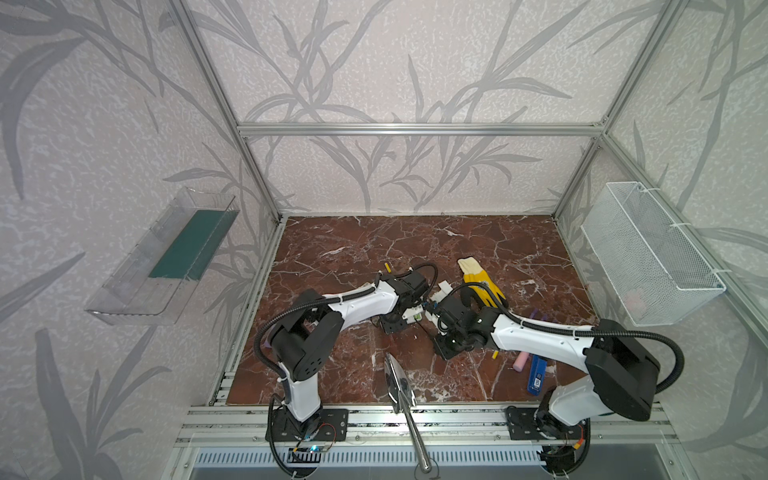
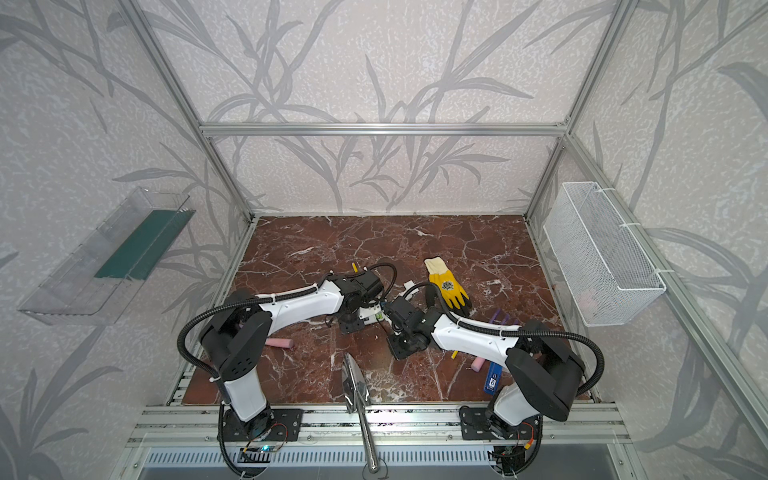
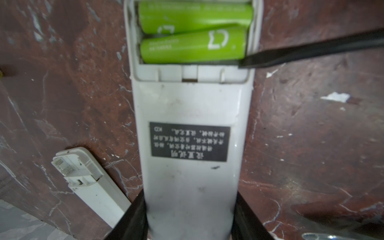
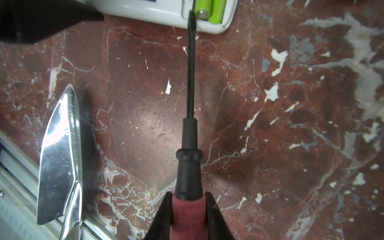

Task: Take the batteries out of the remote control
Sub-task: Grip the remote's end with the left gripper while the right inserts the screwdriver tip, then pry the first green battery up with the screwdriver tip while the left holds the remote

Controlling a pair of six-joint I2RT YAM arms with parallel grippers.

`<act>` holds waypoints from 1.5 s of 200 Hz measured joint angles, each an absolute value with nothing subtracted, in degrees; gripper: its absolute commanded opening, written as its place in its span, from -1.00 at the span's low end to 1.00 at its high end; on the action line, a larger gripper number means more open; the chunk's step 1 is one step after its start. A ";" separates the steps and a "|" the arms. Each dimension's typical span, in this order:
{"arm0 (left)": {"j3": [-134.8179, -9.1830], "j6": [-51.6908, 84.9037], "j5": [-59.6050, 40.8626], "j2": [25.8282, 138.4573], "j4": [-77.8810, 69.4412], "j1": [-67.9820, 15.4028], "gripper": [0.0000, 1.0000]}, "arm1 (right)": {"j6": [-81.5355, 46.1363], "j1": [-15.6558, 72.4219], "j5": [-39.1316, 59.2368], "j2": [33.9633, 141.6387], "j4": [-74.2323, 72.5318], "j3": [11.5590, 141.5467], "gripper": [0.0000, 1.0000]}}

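Arms converge over the red-brown marbled surface (image 1: 498, 249) in both top views, above the long white plastic remote control (image 1: 412, 314). Left wrist view: the left hand (image 3: 189, 224), half spread, clamps the remote's body; two bright green cylindrical batteries (image 3: 193, 47) lie in the open bay, one askew. Right wrist view: the right hand (image 4: 188, 216) grips the pink-handled, black-bladed screwdriver (image 4: 190, 83), tip at a battery's end. Lever gently upward with the remote pinned, lest the battery spring away.

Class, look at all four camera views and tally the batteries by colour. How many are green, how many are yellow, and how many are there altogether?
Green batteries, in the white remote: 2
Yellow batteries, on the table: 2
Total: 4
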State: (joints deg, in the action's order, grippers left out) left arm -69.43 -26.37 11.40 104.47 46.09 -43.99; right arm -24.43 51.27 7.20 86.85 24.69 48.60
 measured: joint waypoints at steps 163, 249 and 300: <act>-71.13 -23.14 8.56 106.59 47.57 -45.21 -0.80 | -24.67 51.16 2.87 88.07 15.35 43.92 -1.00; -71.13 -21.34 5.52 107.28 46.46 -45.04 -0.81 | -25.54 51.16 0.10 87.44 8.56 39.88 -1.00; -71.13 -21.34 4.23 108.05 45.60 -44.66 -0.81 | -25.71 51.16 -0.54 85.97 9.08 38.89 -1.00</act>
State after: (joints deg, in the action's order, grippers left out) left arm -71.13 -21.34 4.23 108.05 45.60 -44.66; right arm -25.71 51.16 -0.54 85.97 9.08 38.89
